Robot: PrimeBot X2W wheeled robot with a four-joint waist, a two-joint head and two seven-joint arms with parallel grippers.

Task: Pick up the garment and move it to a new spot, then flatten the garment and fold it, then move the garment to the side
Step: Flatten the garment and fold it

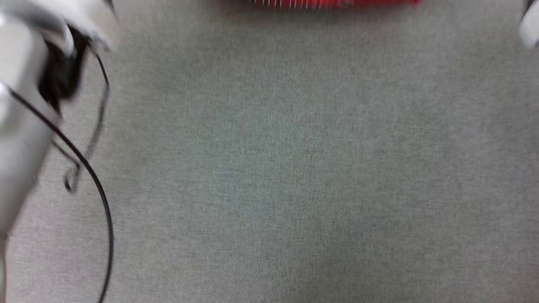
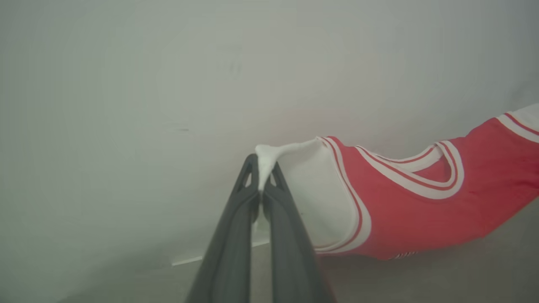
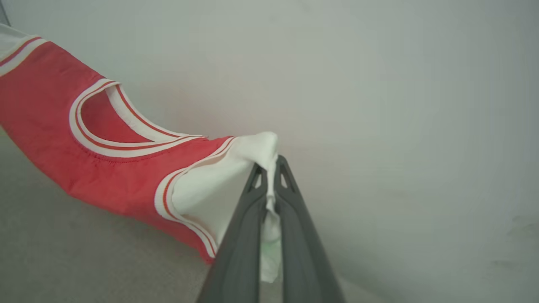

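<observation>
Garment point(image 2: 421, 210) hangs stretched sleeve to sleeve between both arms, long axis running crosswise above the bench point(image 1: 269, 168): left fingers point(image 2: 236, 219) clamp one white sleeve, right fingers point(image 3: 248, 219) the other.

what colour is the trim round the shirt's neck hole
The neck trim is white with thin red stripes on the red shirt; clearest in the right wrist view.

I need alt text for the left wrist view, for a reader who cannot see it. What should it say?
The left gripper is shut on the white sleeve of the red garment, which stretches to the right over a grey surface. A pale wall stands behind.
</observation>
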